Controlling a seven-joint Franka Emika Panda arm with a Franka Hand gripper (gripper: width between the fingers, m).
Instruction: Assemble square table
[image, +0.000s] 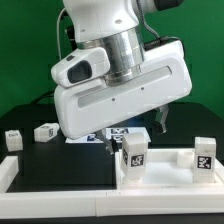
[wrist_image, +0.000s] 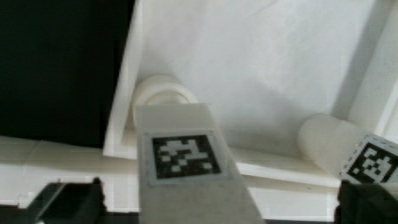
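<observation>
Black tabletop (image: 30, 170) | white panel (image: 165, 172) bears two upright tagged legs (image: 135, 152)

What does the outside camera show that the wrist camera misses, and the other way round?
Only the exterior view shows the bulky white robot arm, the green backdrop, and two small white tagged legs lying on the black table. Both views show a rounded white knob at the panel's edge. Both show the large flat white plastic square panel, the upright white tagged leg and a second upright tagged leg.
</observation>
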